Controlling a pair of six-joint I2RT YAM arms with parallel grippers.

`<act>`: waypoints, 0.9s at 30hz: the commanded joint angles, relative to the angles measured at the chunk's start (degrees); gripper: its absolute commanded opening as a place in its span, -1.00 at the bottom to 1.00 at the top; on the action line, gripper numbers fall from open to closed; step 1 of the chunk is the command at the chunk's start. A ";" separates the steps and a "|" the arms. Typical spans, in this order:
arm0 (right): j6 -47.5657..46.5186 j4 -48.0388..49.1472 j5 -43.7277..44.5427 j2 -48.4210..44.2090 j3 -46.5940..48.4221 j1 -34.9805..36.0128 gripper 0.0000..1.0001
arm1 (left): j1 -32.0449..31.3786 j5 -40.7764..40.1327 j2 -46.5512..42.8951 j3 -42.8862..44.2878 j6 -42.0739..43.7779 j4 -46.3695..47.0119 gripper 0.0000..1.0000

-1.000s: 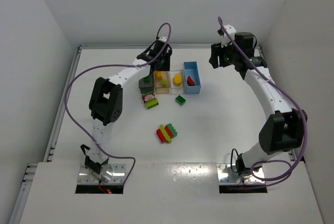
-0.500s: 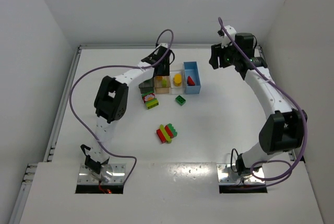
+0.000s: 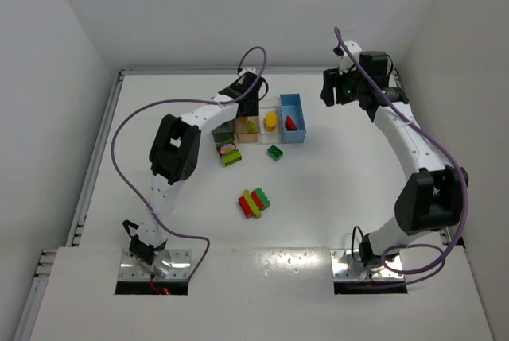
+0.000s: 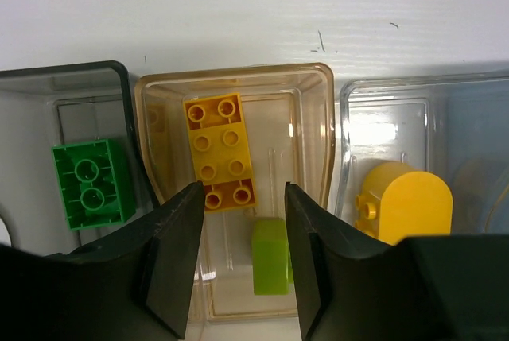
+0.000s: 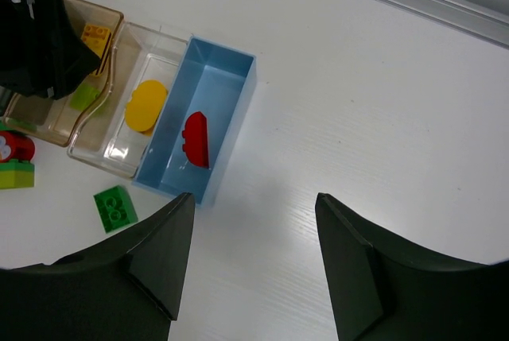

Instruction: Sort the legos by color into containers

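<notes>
Four bins stand in a row at the table's back: dark grey [image 3: 219, 131], tan [image 3: 248, 137], clear [image 3: 271, 137] and blue [image 3: 291, 104]. My left gripper [image 4: 242, 194] is open and empty, hanging over the tan bin [image 4: 238, 75]. That bin holds a yellow brick [image 4: 220, 146] and a lime green brick [image 4: 270, 257]. The dark grey bin [image 4: 79, 69] holds a green brick [image 4: 91, 184]. The clear bin [image 4: 413, 80] holds a rounded yellow piece [image 4: 402, 202]. The blue bin [image 5: 219, 91] holds a red piece [image 5: 196, 139]. My right gripper [image 5: 254, 206] is open and empty, high to the right of the bins.
Loose on the table are a dark green brick [image 3: 274, 152], a lime and red stack [image 3: 230, 153] in front of the bins, and a red, yellow and green stack [image 3: 255, 202] nearer the arms. White walls close in the table on three sides.
My left arm has lowered its gripper over the tan bin. The right arm has not moved.
</notes>
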 commanded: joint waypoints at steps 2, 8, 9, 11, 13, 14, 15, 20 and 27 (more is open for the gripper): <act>-0.34 0.89 -0.21 -1.60 -0.19 -0.29 0.26 | -0.61 -1.79 1.10 2.39 -0.76 0.45 0.02; -0.34 0.89 -0.21 -1.07 -0.19 -0.29 0.28 | -0.61 -2.93 2.24 3.44 -0.76 0.45 0.02; -0.34 0.89 -0.21 -1.07 -0.19 -0.29 0.28 | -0.61 -3.54 2.24 3.96 -0.76 0.45 0.02; -0.34 0.89 -0.73 -1.07 -0.19 -0.29 0.28 | -0.61 -3.55 2.86 3.97 -0.76 0.45 0.02; -0.34 0.89 -0.73 -1.07 -0.19 -0.82 0.28 | -1.13 -4.25 3.47 4.50 -0.76 -0.08 0.02; -0.34 0.89 -0.73 -1.07 -0.19 -0.82 0.28 | -1.14 -4.77 3.47 4.50 -0.76 -0.08 0.02; -0.34 0.89 -0.73 -1.07 -0.19 -0.82 0.28 | -1.14 -4.78 3.47 4.50 -0.76 -0.08 0.02; -0.34 0.89 -1.26 -1.07 -0.19 -1.34 0.28 | -1.66 -5.92 4.52 5.02 -0.76 -0.08 0.04; -0.34 0.89 -1.79 -0.55 -0.19 -2.49 0.28 | -1.66 -5.92 5.58 5.55 -0.76 -0.08 0.10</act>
